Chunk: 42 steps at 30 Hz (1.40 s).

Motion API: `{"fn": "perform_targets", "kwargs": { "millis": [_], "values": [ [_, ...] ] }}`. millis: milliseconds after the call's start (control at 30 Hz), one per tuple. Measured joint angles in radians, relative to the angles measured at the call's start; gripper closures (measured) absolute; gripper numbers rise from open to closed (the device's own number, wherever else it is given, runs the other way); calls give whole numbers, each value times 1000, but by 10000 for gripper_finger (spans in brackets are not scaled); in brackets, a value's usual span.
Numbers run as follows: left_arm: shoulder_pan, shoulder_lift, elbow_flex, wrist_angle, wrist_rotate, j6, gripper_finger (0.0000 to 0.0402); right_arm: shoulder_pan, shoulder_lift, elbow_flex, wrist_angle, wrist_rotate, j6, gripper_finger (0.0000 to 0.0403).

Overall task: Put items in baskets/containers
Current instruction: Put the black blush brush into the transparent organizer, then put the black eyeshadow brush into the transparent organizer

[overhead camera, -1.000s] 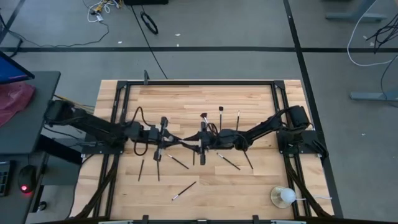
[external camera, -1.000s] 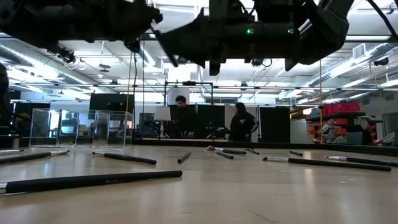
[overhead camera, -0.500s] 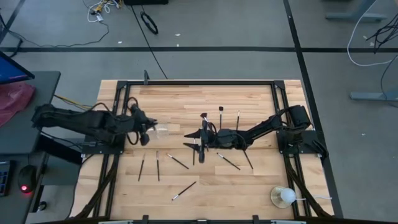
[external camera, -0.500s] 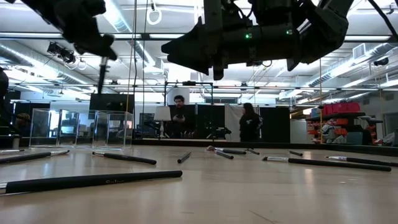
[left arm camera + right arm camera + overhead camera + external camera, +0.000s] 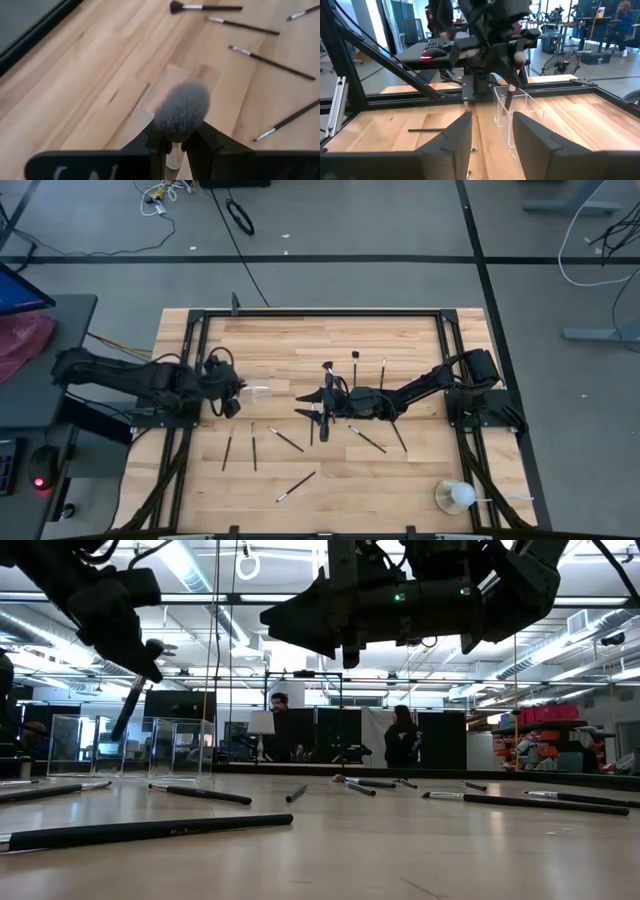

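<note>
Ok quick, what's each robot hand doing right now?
Left gripper: closed on a fluffy grey makeup brush, above the clear holder.
Right gripper: open, holding nothing.

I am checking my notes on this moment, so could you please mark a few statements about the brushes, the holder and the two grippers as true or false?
1. The left gripper grips a brush with a fluffy grey tuft. True.
2. That brush already stands inside the clear holder. False: it hangs in the gripper at the holder, pointing down towards it.
3. The right gripper holds a brush. False: its fingers stand apart with nothing between them.
4. Several brushes lie loose on the table. True.
5. The white ball-like object sits beside the holder. False: it sits near the table's front right corner.
</note>
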Motion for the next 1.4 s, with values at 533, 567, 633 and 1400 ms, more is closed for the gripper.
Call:
{"fn": "perform_targets", "kwargs": {
  "millis": [533,567,633,1400],
  "values": [
    [119,163,-40,60,95,-31,344,0,-1,0,4,0,-1,261],
    [128,172,-40,62,95,-31,344,0,-1,0,3,0,-1,261],
    [147,185,-40,67,94,-33,342,0,-1,0,2,0,-1,261],
    [139,204,101,142,48,85,250,4,-41,0,-200,6,71,260]
  ]
}}
